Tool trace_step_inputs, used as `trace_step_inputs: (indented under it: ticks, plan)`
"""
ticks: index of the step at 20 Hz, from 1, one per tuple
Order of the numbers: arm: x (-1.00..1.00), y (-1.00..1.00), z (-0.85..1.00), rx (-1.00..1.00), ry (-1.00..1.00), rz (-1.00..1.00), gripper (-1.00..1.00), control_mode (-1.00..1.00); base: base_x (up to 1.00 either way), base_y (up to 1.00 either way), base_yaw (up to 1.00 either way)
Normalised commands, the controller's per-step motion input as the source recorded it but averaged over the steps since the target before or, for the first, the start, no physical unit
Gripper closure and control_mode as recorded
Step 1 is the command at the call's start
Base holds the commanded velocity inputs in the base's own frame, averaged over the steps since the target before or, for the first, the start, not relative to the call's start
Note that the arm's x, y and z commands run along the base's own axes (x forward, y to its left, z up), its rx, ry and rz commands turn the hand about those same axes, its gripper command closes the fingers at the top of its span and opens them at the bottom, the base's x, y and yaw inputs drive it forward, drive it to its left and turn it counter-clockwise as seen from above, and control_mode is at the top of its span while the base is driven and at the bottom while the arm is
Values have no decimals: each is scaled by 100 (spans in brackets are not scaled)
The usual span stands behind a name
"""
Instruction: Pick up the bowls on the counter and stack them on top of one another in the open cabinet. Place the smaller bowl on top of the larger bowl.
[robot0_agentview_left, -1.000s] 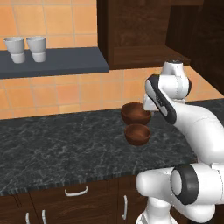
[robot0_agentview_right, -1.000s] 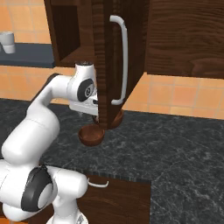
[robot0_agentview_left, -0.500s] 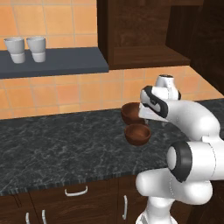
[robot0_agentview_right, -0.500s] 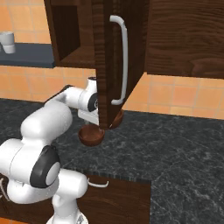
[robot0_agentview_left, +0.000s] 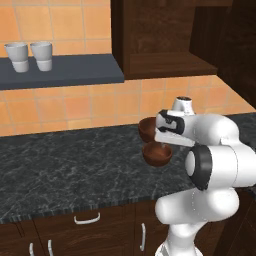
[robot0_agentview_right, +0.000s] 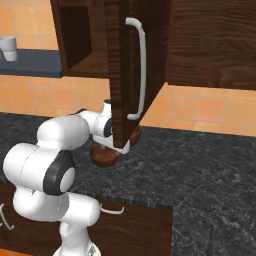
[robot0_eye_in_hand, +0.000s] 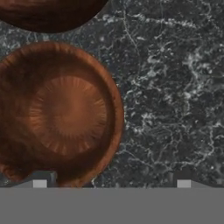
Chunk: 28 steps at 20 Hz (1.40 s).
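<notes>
Two reddish-brown bowls sit close together on the dark counter (robot0_agentview_left: 75, 165). The front bowl (robot0_agentview_left: 157, 155) lies right under my hand, and the back bowl (robot0_agentview_left: 147, 129) is just behind it. I cannot tell which is wider. In the hand view the front bowl (robot0_eye_in_hand: 61, 113) spreads across the left and the back bowl (robot0_eye_in_hand: 48, 13) crosses the top edge. My gripper (robot0_eye_in_hand: 111, 183) is open: the left fingertip stands over the front bowl's rim, the right over bare counter (robot0_eye_in_hand: 175, 87). Above, the cabinet (robot0_agentview_left: 165, 62) stands open.
The cabinet's open door (robot0_agentview_right: 125, 75) with its silver handle hangs in front of my hand and part of the back bowl. Two white cups (robot0_agentview_left: 30, 56) stand on the blue-grey shelf (robot0_agentview_left: 75, 75) at the left. Drawers with silver handles (robot0_agentview_left: 86, 218) run below the counter.
My hand has come down and a little left until it hovers over the front bowl, and the arm has folded forward. Both bowls lie where they were.
</notes>
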Motion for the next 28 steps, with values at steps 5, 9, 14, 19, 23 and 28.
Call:
trace_step_inputs:
  ticks: [5,9,14,19,23,28]
  plan:
    - [24,-1,-33,-2,-7,0,-100,-100,0,0,0]
    - [21,0,-37,-3,-11,0,-100,-100,0,0,0]
    - [5,-5,-43,-1,-8,0,-100,-100,0,0,0]
    - [7,-1,-26,0,-3,0,100,-100,0,0,0]
    - [0,0,0,0,0,0,100,-100,0,0,0]
    - [-2,5,13,0,-2,0,100,-100,0,0,0]
